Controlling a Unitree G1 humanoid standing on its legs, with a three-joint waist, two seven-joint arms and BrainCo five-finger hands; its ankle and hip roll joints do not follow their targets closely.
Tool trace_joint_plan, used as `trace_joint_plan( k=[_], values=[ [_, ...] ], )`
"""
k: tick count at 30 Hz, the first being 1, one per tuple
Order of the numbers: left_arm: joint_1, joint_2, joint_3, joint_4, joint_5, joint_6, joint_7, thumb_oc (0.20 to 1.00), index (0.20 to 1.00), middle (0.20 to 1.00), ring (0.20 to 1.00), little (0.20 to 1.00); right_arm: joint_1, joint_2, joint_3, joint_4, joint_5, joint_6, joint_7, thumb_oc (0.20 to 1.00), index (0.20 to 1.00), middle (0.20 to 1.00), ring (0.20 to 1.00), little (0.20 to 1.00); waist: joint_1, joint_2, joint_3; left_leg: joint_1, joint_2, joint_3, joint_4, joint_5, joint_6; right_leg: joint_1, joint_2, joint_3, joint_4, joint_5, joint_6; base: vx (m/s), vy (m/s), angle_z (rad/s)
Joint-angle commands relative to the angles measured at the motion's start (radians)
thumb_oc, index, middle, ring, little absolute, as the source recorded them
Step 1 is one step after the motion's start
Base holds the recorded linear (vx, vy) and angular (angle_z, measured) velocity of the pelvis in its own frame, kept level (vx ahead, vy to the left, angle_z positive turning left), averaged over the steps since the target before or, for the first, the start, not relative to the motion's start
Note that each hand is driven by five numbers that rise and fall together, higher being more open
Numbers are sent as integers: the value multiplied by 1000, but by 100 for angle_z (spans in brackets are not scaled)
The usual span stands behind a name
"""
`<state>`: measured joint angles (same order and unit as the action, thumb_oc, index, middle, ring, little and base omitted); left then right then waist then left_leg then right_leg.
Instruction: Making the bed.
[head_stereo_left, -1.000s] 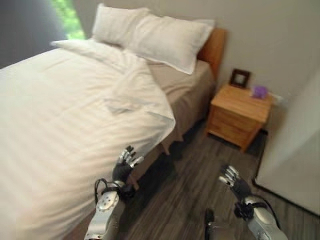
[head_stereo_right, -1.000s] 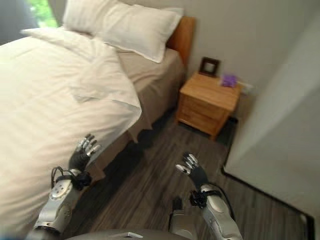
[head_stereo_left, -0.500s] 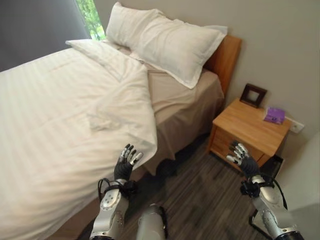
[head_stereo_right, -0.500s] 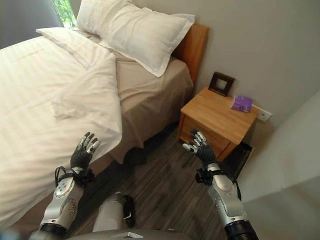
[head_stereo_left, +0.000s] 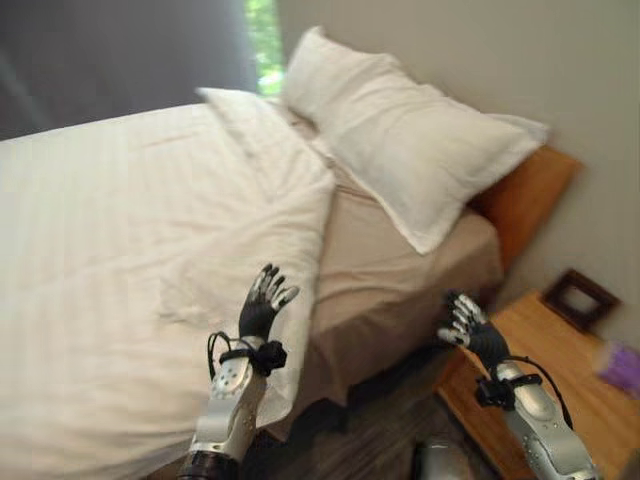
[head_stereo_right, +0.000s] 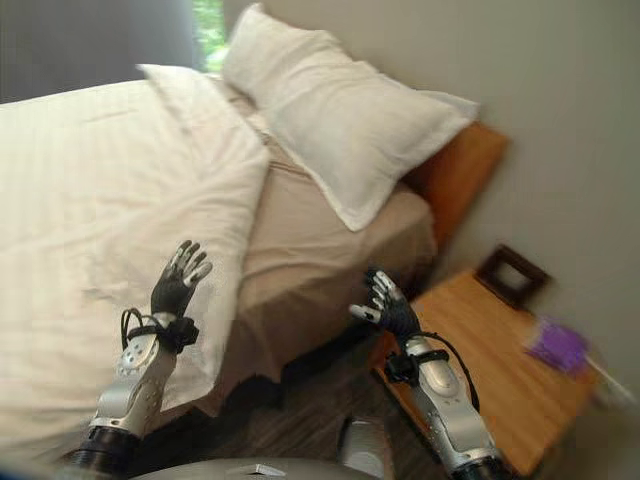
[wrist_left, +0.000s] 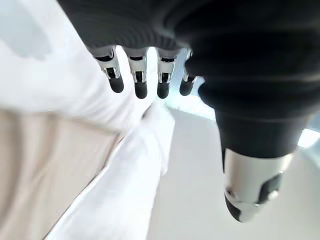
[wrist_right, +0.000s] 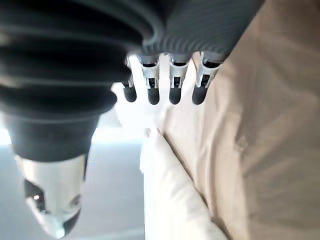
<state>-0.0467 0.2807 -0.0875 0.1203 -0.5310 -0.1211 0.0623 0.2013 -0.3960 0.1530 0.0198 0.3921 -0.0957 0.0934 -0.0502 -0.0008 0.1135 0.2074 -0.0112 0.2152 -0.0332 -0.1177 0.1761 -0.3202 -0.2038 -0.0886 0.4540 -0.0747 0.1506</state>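
Left hand (head_stereo_left: 262, 308) hangs released over the duvet (head_stereo_left: 130, 250) edge; right hand (head_stereo_left: 470, 332), also released, at 3 o'clock over bare sheet (head_stereo_left: 385, 270) edge.

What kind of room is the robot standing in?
A bedroom, most likely. There is a bed with a white duvet and big white pillows against a wooden headboard, and a wooden nightstand with a small picture frame beside it.

Left robot hand (head_stereo_left: 262, 307) and right robot hand (head_stereo_left: 470, 332) raised, fingers relaxed.
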Motion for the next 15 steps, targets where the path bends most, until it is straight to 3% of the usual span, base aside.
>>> trace_joint_plan(
  k=[1, 3, 6, 11, 15],
  values=[
    [-72, 67, -28, -76, 16, -64, -33, 1000, 1000, 1000, 1000, 1000, -65, 15, -97, -36, 8, -54, -8, 1000, 1000, 1000, 1000, 1000, -36, -49, 19, -50, -6, 30, -42, 109, -129, 206, 79, 117, -225, 202, 19, 300, -210, 192],
    [-114, 89, -54, -105, 31, -73, -50, 1000, 1000, 1000, 1000, 1000, -61, 13, -116, -26, 12, -61, -5, 1000, 1000, 1000, 1000, 1000, -40, -70, 4, -43, -13, -46, -44, 93, -139, 231, 100, 205, -334, 209, 49, 212, -157, 164],
    [-120, 131, -43, -178, 47, -66, -75, 1000, 1000, 1000, 1000, 1000, -50, 2, -138, -25, 3, -59, 3, 1000, 1000, 1000, 1000, 1000, -26, -83, -2, -53, -16, -100, -24, 82, -145, 269, 97, 207, -379, 196, 53, 112, -111, 83],
    [-61, 245, 117, -306, 14, -85, -101, 1000, 1000, 1000, 1000, 1000, -49, -15, -157, -19, 17, -55, 47, 1000, 1000, 1000, 1000, 1000, 13, -77, -19, -65, -1, -148, -36, 104, -170, 334, 102, 161, -464, 175, 31, 73, -137, 27],
    [-1, 279, 290, -191, 68, -72, 36, 1000, 1000, 1000, 1000, 1000, -9, -52, -152, -38, 23, -9, 94, 1000, 1000, 1000, 1000, 1000, 37, -63, -25, -72, 17, -198, -50, 130, -193, 367, 127, 115, -488, 137, -9, 66, -134, 28]
  ],
)
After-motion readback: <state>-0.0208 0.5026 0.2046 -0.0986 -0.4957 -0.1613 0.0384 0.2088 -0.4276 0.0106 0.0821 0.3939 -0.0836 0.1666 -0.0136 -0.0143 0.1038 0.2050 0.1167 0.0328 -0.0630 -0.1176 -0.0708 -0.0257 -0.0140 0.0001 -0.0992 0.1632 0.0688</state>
